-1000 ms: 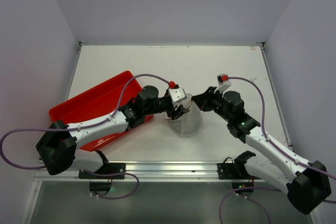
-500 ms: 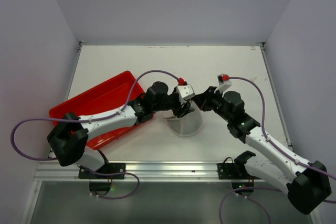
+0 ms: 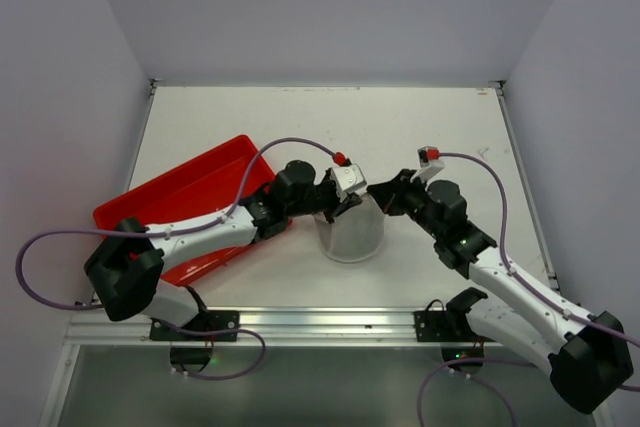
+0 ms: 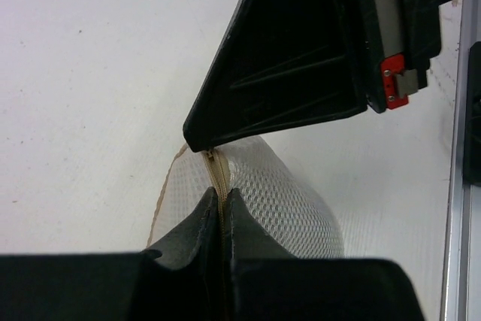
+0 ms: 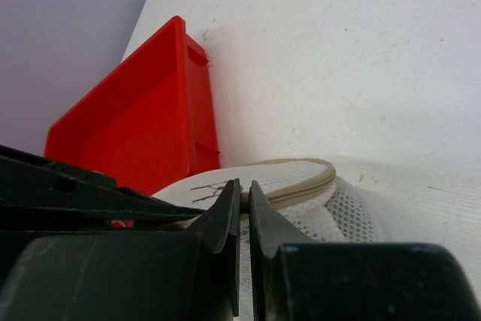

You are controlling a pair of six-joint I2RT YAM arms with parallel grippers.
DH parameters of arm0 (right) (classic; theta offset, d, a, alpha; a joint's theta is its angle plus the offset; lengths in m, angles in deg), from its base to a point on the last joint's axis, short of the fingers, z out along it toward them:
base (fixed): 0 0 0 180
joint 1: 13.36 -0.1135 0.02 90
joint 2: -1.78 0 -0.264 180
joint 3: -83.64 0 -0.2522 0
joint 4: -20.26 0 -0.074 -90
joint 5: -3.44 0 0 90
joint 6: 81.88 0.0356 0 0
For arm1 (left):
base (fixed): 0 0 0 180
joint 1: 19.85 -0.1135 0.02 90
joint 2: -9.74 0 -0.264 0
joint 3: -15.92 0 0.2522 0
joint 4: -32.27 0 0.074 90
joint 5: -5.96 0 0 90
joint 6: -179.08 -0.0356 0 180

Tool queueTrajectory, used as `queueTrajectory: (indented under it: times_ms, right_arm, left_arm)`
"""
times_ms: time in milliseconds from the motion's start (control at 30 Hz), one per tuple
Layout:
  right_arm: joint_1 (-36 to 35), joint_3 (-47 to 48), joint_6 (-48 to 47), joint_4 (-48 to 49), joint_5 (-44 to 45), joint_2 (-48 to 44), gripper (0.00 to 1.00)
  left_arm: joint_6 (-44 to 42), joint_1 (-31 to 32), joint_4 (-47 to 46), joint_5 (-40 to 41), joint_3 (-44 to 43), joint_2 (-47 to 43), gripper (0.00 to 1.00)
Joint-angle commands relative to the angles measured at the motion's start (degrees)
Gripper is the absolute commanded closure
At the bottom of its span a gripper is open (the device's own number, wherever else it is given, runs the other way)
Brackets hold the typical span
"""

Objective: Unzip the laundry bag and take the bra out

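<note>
The laundry bag (image 3: 352, 237), a white mesh drum with a beige zipper rim, stands on the table between both arms. My left gripper (image 3: 345, 208) reaches it from the left and is shut on the beige zipper strip (image 4: 216, 173); the mesh (image 4: 289, 204) bulges just beyond the left gripper (image 4: 220, 195). My right gripper (image 3: 377, 197) comes from the right. In the right wrist view the right gripper (image 5: 245, 189) is shut on the zipper rim (image 5: 301, 186) at the edge of the round lid (image 5: 282, 174). The two grippers nearly touch. The bra is hidden.
A red plastic tray (image 3: 175, 202) lies to the left of the bag under the left arm, also seen as the red tray (image 5: 139, 122) in the right wrist view. A metal rail (image 3: 320, 322) runs along the near table edge.
My left gripper has moved right onto the bag's top and closed on the zipper strip. The bag now stands more upright. The right gripper has stayed shut on the rim.
</note>
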Motion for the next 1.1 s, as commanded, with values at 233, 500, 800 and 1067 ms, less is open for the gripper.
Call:
queueTrajectory:
  times_ms: [233,500,800,1067]
  right_arm:
    - [1.05,1.81,-4.11,1.72,13.65,1.13,1.00]
    - [3.16,0.85,-5.34,4.16,14.64,3.24,1.00]
    - [3.95,4.97,-7.02,7.06,13.41,4.38,1.00]
    - [4.04,2.00,-4.83,12.08,11.74,7.37,1.00]
  left_arm:
    - [-1.53,0.26,-7.02,-1.66,6.89,-8.02,1.00]
    - [-2.32,0.35,-10.28,-2.45,9.02,-9.27,0.92]
    - [-4.60,-4.13,-13.45,-1.84,4.02,-1.10,0.77]
    - [-4.09,-8.35,-13.71,0.37,0.04,4.19,0.52]
